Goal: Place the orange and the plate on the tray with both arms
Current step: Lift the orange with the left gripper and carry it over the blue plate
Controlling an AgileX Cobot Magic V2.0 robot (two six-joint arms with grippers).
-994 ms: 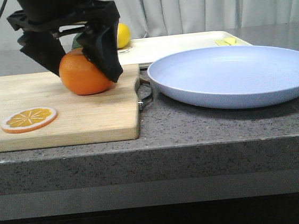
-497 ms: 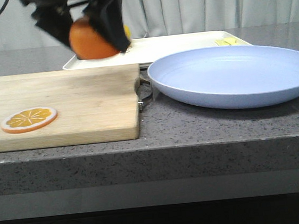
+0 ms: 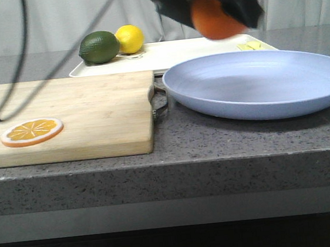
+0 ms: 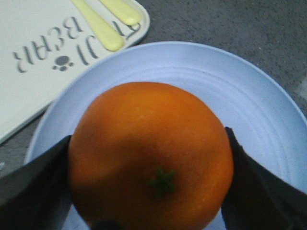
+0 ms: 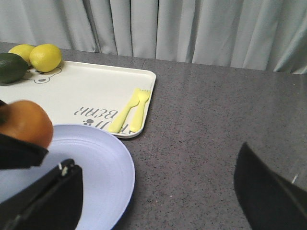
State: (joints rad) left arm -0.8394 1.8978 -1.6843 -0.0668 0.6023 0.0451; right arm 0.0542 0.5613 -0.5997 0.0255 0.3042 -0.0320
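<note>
My left gripper (image 3: 219, 13) is shut on the orange (image 3: 216, 18) and holds it in the air over the far part of the lavender-blue plate (image 3: 255, 84). In the left wrist view the orange (image 4: 151, 143) sits between both fingers (image 4: 33, 187), stem dimple up, with the plate (image 4: 259, 110) under it and the tray (image 4: 29, 86) corner beside. The cream tray (image 3: 192, 50) lies behind the plate. My right gripper (image 5: 158, 201) is open and empty, high over the counter. It is out of the front view.
An avocado (image 3: 99, 46) and a lemon (image 3: 129, 38) sit at the tray's left end, and a yellow fork and spoon (image 5: 132, 110) at its right end. A wooden cutting board (image 3: 69, 110) with an orange slice (image 3: 32, 131) lies left of the plate.
My left gripper has lifted the orange off the cutting board and carried it right, from above the board's far edge to above the plate. The plate and tray have not moved.
</note>
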